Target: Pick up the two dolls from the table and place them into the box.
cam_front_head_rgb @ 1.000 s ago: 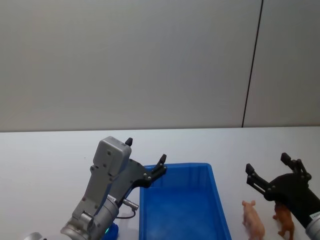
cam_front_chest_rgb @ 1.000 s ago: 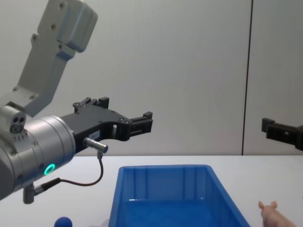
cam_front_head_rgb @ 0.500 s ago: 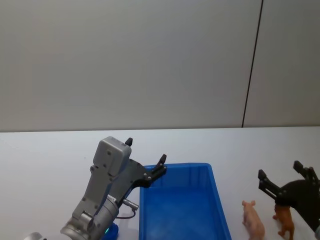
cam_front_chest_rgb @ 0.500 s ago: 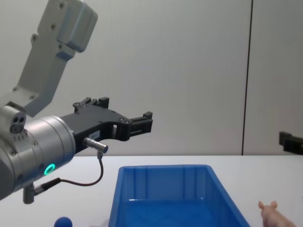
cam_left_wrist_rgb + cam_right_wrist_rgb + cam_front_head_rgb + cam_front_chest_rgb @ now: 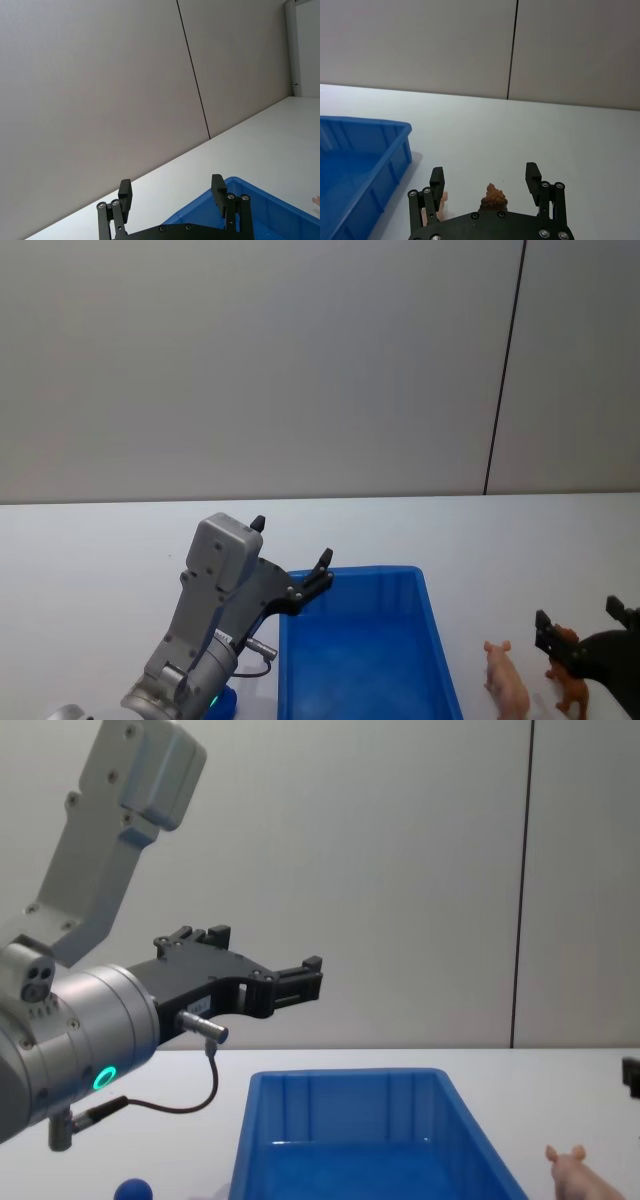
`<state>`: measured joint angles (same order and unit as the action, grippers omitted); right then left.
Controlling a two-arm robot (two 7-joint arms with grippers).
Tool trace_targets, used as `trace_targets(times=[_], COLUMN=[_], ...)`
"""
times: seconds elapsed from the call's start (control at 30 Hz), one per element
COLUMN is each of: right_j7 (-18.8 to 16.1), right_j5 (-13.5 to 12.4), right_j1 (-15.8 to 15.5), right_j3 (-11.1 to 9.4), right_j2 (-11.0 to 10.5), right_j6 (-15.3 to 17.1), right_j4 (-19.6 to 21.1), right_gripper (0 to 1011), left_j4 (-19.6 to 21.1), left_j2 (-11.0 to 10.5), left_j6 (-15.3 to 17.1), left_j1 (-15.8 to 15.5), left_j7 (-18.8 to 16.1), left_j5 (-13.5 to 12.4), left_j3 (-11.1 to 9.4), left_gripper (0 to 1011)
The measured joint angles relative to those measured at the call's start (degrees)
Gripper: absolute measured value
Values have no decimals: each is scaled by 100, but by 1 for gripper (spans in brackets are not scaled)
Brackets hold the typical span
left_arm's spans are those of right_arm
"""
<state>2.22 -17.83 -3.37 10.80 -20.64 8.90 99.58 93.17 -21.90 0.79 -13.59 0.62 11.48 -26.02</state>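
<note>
Dolls first: neither one is in the box, so to my eye the job has barely begun. Far left, the blue soft toy [image 5: 228,702] sits on the white table [image 5: 90,560], low beside the left arm and partly hidden by it. From chest height only its rounded top peeks up.

The left gripper [image 5: 291,542] hangs in the air near the box's left edge, well above the table and apart from that toy. Its fingers are spread wide with nothing between them, which the wrist camera shows plainly.

In the middle stands the blue box [image 5: 350,572]. The part of its floor I can see holds no doll. To its right a pink pig figure [image 5: 507,682] stands on the table near the box wall, and just right of the pig is the brown animal [image 5: 568,668].

The right gripper [image 5: 580,616] is still coming down toward that spot. From its wrist camera the brown animal pokes up between the two spread fingers, close to the palm. The fingers stand apart on either side of it and are not yet pinched on it.

So I'd say the step in hand is the grab on the brown animal. Nearly everything is left to do:
- Close on the brown animal, lift it, carry it leftward past the pig to the box and let go.
- Do the whole round again for the blue soft toy, which lies untouched and looks like work for the left arm.
</note>
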Motion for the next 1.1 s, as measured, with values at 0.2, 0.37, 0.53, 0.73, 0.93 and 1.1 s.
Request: trace_targets(times=[0.2,0.37,0.53,0.73,0.93,1.1], right_j7=[77,110,149,186,191,178], right_j5=[60,113,167,195,203,208], right_j1=[-32,-38,-31,5,41,79], right_j3=[19,48,80,106,122,136], right_j2=[48,95,160,243,302,358], right_j6=[87,141,209,273,325,370], right_j4=[-120,-223,-354,-517,-648,-770], right_gripper=[1001,1001,1001,1001,926,796], left_j4=[0,0,0,0,0,0], left_j2=[0,0,0,0,0,0], left_j6=[0,0,0,0,0,0], left_j1=[0,0,0,0,0,0], left_j7=[0,0,0,0,0,0], left_j5=[0,0,0,0,0,0], left_j3=[0,0,0,0,0,0], left_gripper=[1001,1001,1001,1001,1001,1001])
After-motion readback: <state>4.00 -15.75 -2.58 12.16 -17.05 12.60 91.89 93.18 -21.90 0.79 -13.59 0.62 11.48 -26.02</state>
